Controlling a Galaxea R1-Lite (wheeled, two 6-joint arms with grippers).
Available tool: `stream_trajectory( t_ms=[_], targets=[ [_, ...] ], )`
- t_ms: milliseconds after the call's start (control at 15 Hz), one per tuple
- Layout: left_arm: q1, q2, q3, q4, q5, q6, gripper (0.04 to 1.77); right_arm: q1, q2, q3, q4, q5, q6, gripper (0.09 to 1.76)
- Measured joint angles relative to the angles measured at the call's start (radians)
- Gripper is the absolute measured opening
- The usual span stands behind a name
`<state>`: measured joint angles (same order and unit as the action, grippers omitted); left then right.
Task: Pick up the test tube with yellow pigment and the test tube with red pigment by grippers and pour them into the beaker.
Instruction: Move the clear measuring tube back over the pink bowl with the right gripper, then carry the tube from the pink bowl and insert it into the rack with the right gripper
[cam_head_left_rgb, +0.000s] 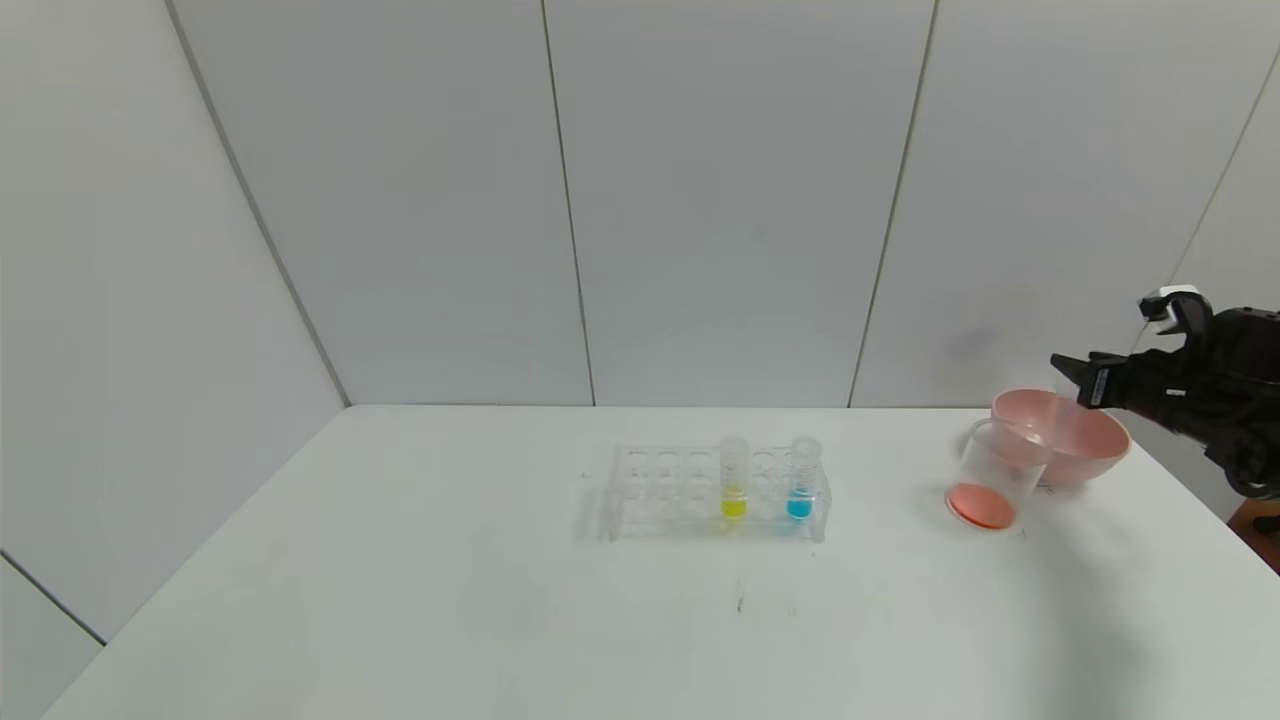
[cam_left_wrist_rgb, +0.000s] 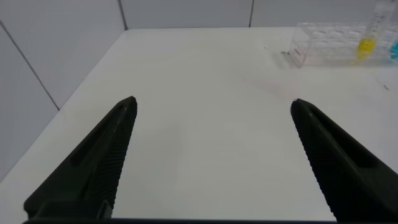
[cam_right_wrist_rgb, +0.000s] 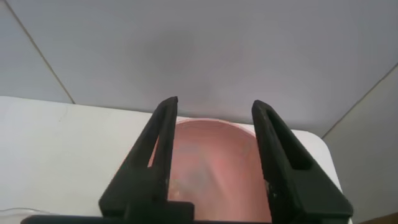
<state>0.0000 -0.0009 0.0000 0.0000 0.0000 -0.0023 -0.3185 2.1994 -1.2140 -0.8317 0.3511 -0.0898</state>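
Beaker (cam_head_left_rgb: 993, 476): red liquid inside, touching pink bowl (cam_head_left_rgb: 1075, 432).
Yellow tube (cam_head_left_rgb: 734, 478): racked, at beaker's 9 o'clock on counter (cam_head_left_rgb: 400, 600).
Right hand (cam_head_left_rgb: 1072, 372): open, empty, over bowl.
Left hand (cam_left_wrist_rgb: 213, 107): wide open, empty.

Black right claw (cam_head_left_rgb: 1075, 372) with slim pointed fingers, small white part on top, left claw (cam_left_wrist_rgb: 211, 124) ribbed inner faces
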Motion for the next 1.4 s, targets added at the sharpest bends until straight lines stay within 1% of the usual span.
stream_trajectory(
  t_ms=[200, 400, 733, 933, 1067, 1133, 1200, 1333, 1400],
  targets=[
    [0.0, 0.0, 0.0, 0.0, 0.0, 0.0, 1.76, 0.001, -0.002, 0.019, -0.001, 0.0, -0.003, 1.16],
    [0.0, 0.0, 0.0, 0.0, 0.0, 0.0, 1.76, 0.006, -0.034, 0.03, 0.004, -0.001, 0.008, 1.34],
    [0.0, 0.0, 0.0, 0.0, 0.0, 0.0, 1.76, 0.013, -0.15, 0.079, 0.016, 0.001, 0.024, 1.51],
    [0.0, 0.0, 0.0, 0.0, 0.0, 0.0, 1.76, 0.044, -0.262, 0.12, 0.053, 0.004, 0.033, 1.57],
    [0.0, 0.0, 0.0, 0.0, 0.0, 0.0, 1.76, 0.118, -0.35, 0.156, 0.083, 0.001, 0.07, 1.6],
    [0.0, 0.0, 0.0, 0.0, 0.0, 0.0, 1.76, 0.173, -0.388, 0.173, 0.098, -0.017, 0.102, 1.62],
    [0.0, 0.0, 0.0, 0.0, 0.0, 0.0, 1.76, 0.239, -0.42, 0.192, 0.113, -0.067, 0.132, 1.63],
    [0.0, 0.0, 0.0, 0.0, 0.0, 0.0, 1.76, 0.401, -0.468, 0.236, 0.125, -0.26, 0.185, 1.65],
    [0.0, 0.0, 0.0, 0.0, 0.0, 0.0, 1.76, 0.484, -0.484, 0.261, 0.128, -0.377, 0.209, 1.65]
  ],
)
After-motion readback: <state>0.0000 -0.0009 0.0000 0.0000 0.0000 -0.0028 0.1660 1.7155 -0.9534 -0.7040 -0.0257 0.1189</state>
